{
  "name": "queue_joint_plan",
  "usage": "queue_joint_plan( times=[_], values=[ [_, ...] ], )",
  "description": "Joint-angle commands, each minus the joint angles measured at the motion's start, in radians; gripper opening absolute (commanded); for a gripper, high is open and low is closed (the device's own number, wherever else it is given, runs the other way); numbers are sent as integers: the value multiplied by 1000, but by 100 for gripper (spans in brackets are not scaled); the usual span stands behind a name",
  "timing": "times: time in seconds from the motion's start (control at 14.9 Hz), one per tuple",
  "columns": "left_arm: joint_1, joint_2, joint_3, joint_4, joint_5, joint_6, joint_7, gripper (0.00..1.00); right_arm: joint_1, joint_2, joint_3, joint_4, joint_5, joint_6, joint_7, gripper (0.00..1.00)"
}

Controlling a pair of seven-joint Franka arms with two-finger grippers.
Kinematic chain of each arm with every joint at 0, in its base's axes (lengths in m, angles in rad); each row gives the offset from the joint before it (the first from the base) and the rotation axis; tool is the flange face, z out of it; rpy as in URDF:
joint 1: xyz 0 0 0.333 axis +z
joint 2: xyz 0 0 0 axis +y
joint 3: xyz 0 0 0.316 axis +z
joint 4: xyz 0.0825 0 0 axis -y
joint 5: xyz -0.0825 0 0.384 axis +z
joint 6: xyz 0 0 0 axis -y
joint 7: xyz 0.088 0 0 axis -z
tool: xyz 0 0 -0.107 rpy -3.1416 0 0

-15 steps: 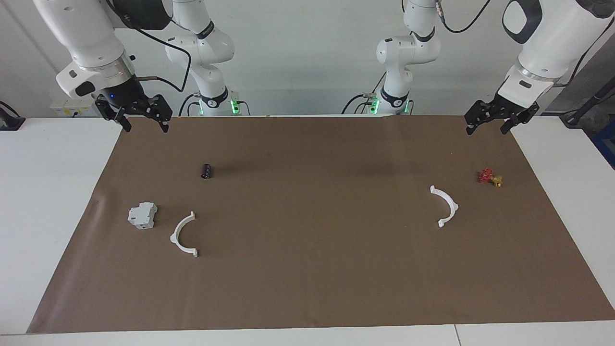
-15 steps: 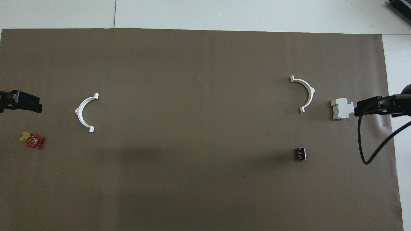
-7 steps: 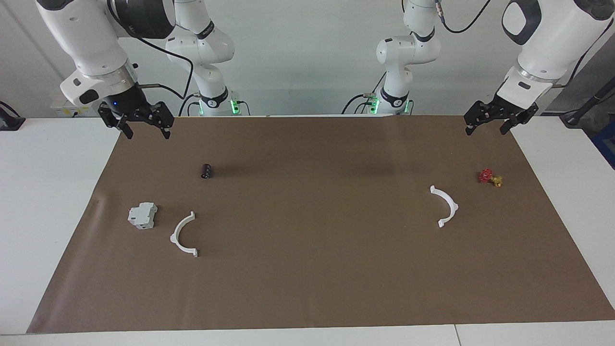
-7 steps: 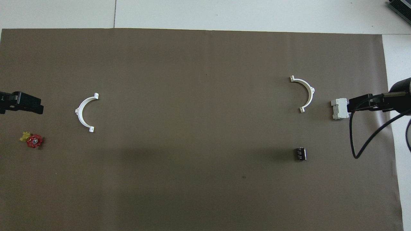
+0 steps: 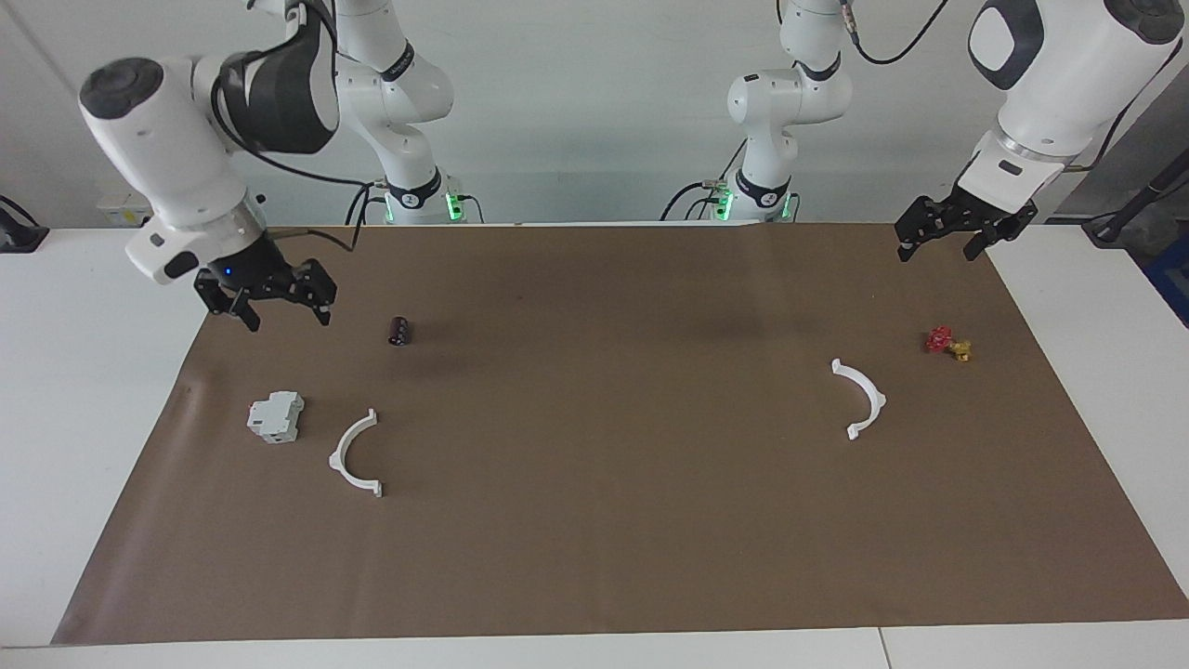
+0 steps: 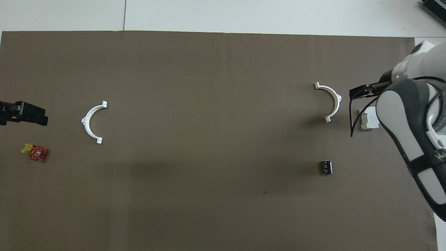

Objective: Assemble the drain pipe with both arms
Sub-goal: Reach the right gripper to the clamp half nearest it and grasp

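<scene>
Apart, two half-rings (image 5: 356,454) (image 5: 861,398) on mat, right tool (image 5: 275,305) wide, left tool (image 5: 938,241) wide, both empty.

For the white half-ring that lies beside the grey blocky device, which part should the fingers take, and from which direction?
Probably the middle of the arc of the half-ring, coming straight down from above. It lies flat on the brown mat, so only a thin band stands up for the fingers to close across. The tabbed ends are best left free for mating. The grey device sits close beside the arc, so the fingers need care there.
</scene>
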Motion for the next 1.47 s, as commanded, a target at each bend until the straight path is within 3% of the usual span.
queue_joint_plan(
  times=[0.0, 0.27, 0.67, 0.87, 0.94, 1.0, 1.07, 1.41],
  values=[
    [-2, -30, 4, -36, 3, 14, 17, 100, -15, 102, 11, 42, 24, 107, -105, 100],
    [-2, -32, 4, -37, 3, 14, 16, 100, -27, 194, 12, 25, 117, 198, -237, 100],
    [-2, -32, 4, -37, 3, 16, 16, 100, -17, 216, 12, -37, 119, 276, -276, 100],
    [-2, -32, 4, -39, 3, 25, 14, 100, -20, 211, 12, -63, 120, 279, -333, 89],
    [-2, -32, 4, -39, 3, 25, 14, 100, -23, 210, 12, -63, 119, 275, -337, 76],
    [-2, -32, 4, -39, 3, 25, 14, 100, -23, 210, 12, -61, 119, 275, -345, 26],
    [-2, -32, 4, -39, 3, 25, 14, 100, -18, 211, 12, -61, 119, 278, -334, 0],
    [-4, -33, 4, -45, 3, 28, 14, 100, -17, 208, 12, -40, 119, 270, -281, 0]
  ],
)
